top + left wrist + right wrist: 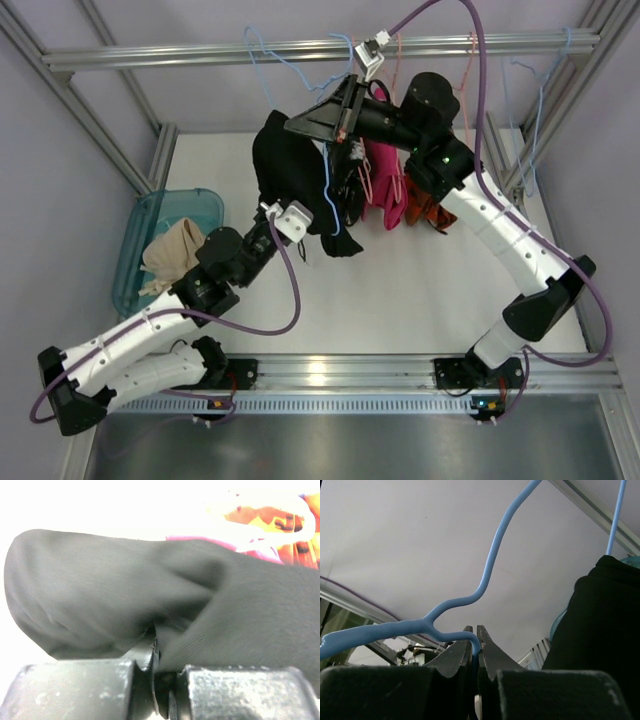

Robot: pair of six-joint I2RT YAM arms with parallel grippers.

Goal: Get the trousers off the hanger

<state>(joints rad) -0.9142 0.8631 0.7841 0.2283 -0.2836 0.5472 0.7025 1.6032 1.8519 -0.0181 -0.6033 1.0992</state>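
Two grippers closed on one pair of trousers [283, 165] and its one hanger [490, 570].
The trousers, plain black soft cloth, are hung from the light-blue wire hanger below the rail, beside one magenta garment [385, 188] and one orange garment [430, 210]. A fold is pinched by the left gripper [156, 670]; the wire is clamped by the right gripper [476, 642]. One beige cloth [170, 255] is held in one teal bin [135, 240].
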